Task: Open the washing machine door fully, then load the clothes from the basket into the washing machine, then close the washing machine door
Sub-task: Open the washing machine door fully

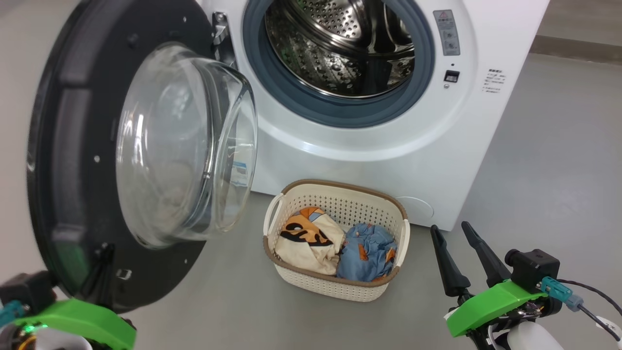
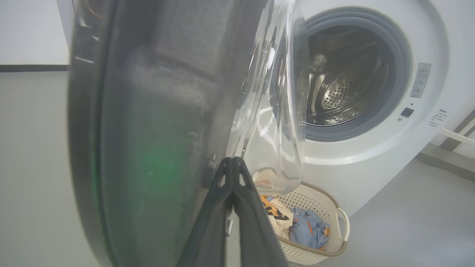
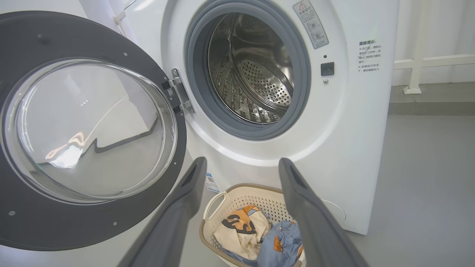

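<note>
Left gripper [image 2: 232, 160] fingers pressed together at the open washing machine door [image 1: 63, 146]; right gripper [image 1: 449, 227] fingers spread wide, nothing between them.
We see the left tips right at the door's lower inner face, just beside the glass bowl window [image 1: 184, 146]; actual contact we can't tell. Right gripper hovers over the floor [image 1: 534, 170], near the basket [image 1: 340, 185] on its right side, apart from it. Door stands swung out to the left on its hinge [image 1: 219, 29], steel drum [image 1: 340, 48] of the washing machine [image 1: 388, 146] exposed. Basket sits on the floor just in front of the machine. The clothes lie inside it: cream garment [image 1: 311, 243] left, blue garment [image 1: 367, 253] right, touching.
</note>
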`<state>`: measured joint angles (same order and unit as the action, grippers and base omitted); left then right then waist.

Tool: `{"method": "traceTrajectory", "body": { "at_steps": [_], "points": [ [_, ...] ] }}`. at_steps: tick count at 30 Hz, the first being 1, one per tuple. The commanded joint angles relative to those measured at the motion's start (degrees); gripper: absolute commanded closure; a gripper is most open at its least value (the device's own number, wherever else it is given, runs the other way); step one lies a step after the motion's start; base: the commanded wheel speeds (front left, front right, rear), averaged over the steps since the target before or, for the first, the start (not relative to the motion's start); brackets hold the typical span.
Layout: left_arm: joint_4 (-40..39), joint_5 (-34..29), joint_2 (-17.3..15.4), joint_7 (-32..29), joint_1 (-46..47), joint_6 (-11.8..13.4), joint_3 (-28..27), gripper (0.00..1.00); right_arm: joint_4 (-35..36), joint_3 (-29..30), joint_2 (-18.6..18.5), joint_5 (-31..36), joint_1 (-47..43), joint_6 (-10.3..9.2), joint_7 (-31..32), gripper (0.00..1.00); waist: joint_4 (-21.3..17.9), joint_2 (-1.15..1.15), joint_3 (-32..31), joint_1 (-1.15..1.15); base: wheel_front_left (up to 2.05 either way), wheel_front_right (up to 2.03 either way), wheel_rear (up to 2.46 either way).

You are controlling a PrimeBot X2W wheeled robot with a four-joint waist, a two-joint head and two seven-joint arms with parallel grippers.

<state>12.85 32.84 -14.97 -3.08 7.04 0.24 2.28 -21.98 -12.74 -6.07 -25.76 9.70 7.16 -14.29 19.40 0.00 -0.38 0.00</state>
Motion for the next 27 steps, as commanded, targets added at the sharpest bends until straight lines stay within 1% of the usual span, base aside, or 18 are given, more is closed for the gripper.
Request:
{"method": "traceTrajectory", "body": {
  "at_steps": [1, 5, 6, 14, 20, 27],
  "points": [
    [-0.09, 0.47, -2.79, 0.04, 3.89, 0.18, -3.45, 1.00, 1.17, -1.04, -0.03, -0.38, 0.52, 0.33, -0.71, 0.00, 0.77, 0.00, 0.70, 0.00, 0.00, 0.00, 0.00],
    [4.29, 1.48, -4.61, -0.49, 7.30, -0.65, -4.57, 1.00, 1.05, -1.14, 0.16, -0.18, 1.16, 0.33, -0.71, 0.00, 1.59, 0.00, 1.72, 0.00, 0.00, 0.00, 0.00],
    [6.72, 1.78, -5.70, -0.57, 9.09, -1.08, -5.09, 1.00, 0.89, -1.21, 0.22, -0.07, 1.46, 0.33, -0.71, 0.00, 1.91, 0.00, 2.14, 0.00, 0.00, 0.00, 0.00],
    [16.86, 1.69, -9.73, -0.12, 16.49, -2.21, -6.06, 1.00, 0.64, -0.97, 0.39, 0.58, 2.70, 0.33, -0.71, 0.00, 3.04, 0.00, 4.42, 0.00, 0.00, 0.00, 0.00],
    [25.12, 0.85, -11.87, 0.93, 23.14, -3.13, -5.44, 1.00, 0.43, -0.74, 0.60, 1.20, 3.82, 0.33, -0.71, 0.00, 3.78, 0.00, 6.29, 0.00, 0.00, 0.00, 0.00],
    [34.88, -0.34, -13.33, 2.97, 30.50, -3.96, -4.15, 1.00, 0.20, -0.51, 0.96, 1.82, 5.13, 0.33, -0.71, 0.00, 4.05, 0.00, 8.23, 0.00, 0.00, 0.00, 0.00]
  ]
}}
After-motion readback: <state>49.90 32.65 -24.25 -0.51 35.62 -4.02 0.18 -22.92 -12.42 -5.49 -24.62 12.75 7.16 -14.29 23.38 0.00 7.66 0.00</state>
